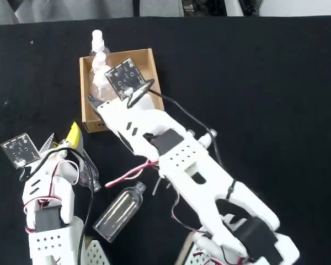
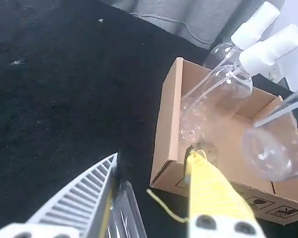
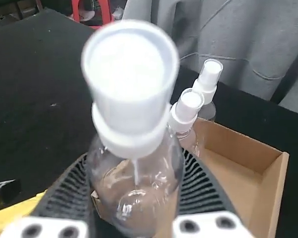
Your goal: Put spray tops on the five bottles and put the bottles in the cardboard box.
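The cardboard box [image 1: 152, 66] stands at the far left of the table. Two capped bottles [image 1: 99, 48] lean in its far corner [image 2: 223, 82] [image 3: 193, 106]. My right gripper [image 1: 102, 98] hangs over the box, shut on a third clear bottle [image 3: 134, 193] with a white spray top [image 3: 129, 74]; this bottle also shows above the box [image 2: 273, 148]. My left gripper [image 1: 62, 137] is near the box's front corner with its jaws apart [image 2: 151, 168]. A clear bottle [image 1: 89, 171] lies beside it, seen low between the fingers [image 2: 126, 213] without filling the gap.
Another clear bottle [image 1: 118, 210] lies uncapped on the black table between the two arm bases. The box wall [image 2: 166, 124] is close ahead of the yellow finger [image 2: 208, 198]. The right half of the table is bare black cloth but for my right arm and a white spray top beside it.
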Controlling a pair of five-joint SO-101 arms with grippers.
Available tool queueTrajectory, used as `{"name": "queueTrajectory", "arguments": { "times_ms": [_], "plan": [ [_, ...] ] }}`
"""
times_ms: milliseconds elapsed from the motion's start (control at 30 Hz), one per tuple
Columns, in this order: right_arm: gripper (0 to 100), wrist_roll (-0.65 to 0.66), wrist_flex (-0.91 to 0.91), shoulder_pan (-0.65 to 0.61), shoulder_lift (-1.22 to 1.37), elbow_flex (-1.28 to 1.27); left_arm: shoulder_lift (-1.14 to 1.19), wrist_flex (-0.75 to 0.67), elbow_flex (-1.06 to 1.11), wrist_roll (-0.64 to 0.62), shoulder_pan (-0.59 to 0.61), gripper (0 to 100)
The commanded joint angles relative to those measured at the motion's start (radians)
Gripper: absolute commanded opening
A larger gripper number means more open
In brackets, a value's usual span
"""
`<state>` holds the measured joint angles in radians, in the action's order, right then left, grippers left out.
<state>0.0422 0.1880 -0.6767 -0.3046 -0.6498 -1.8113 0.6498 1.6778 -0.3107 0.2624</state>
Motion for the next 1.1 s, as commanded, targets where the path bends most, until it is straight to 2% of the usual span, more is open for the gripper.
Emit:
{"name": "queueTrajectory", "arguments": {
  "times_ms": [0,100,567,1067],
  "plan": [
    [4.1,-0.084,-0.078,0.014,0.018,0.081,-0.006,0.002,0.024,0.008,0.013,21],
    [4.1,-0.129,-0.143,0.026,0.061,0.077,-0.005,0.002,0.024,0.008,0.013,21],
    [4.1,-0.129,-0.328,0.058,0.263,0.091,-0.002,0.002,0.024,0.008,0.013,21],
    [4.1,-0.127,-0.333,0.058,0.503,0.208,-0.002,0.003,0.024,0.008,0.013,21]
  ]
}}
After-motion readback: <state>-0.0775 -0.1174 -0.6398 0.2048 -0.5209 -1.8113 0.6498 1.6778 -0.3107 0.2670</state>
